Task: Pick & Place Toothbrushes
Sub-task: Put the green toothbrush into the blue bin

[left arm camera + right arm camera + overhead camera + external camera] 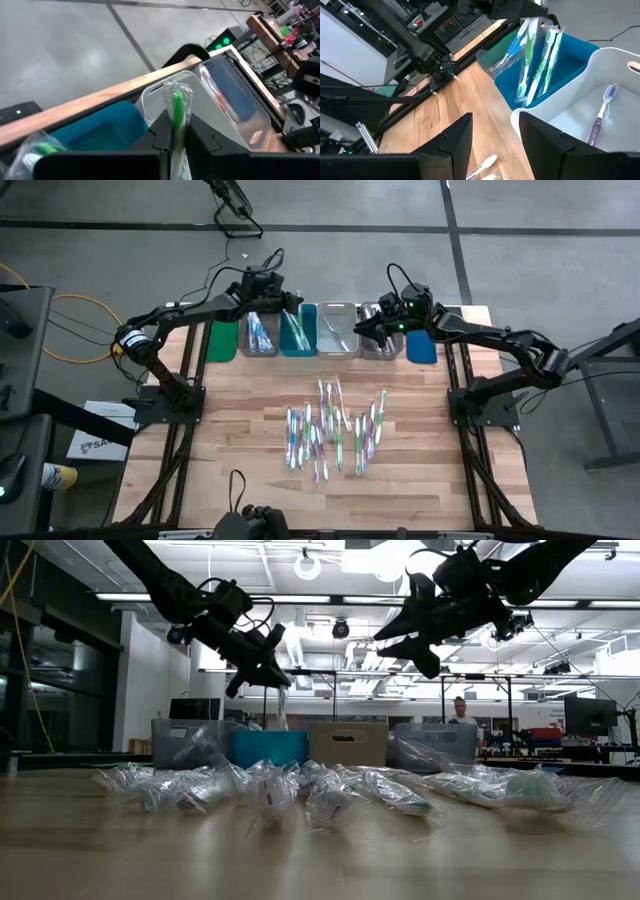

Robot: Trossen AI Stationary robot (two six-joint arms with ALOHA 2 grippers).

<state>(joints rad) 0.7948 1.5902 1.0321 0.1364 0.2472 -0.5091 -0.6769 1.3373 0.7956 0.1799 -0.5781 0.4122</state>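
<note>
Left gripper [172, 145] pinching a wrapped green toothbrush [177, 107] above the teal bin [297, 332] | right gripper [492, 142] spread, hanging empty two bins along | risk: you are releasing high, wrapper drifting into the neighbouring bin.

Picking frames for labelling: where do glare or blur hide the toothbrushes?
Low view: the wrapped toothbrushes glint, colours hard to read, against bright ceiling lights. Left wrist view: soft, the left gripper shut on a green toothbrush. Right wrist view: sharp, a purple toothbrush clear beyond the open right gripper.
</note>
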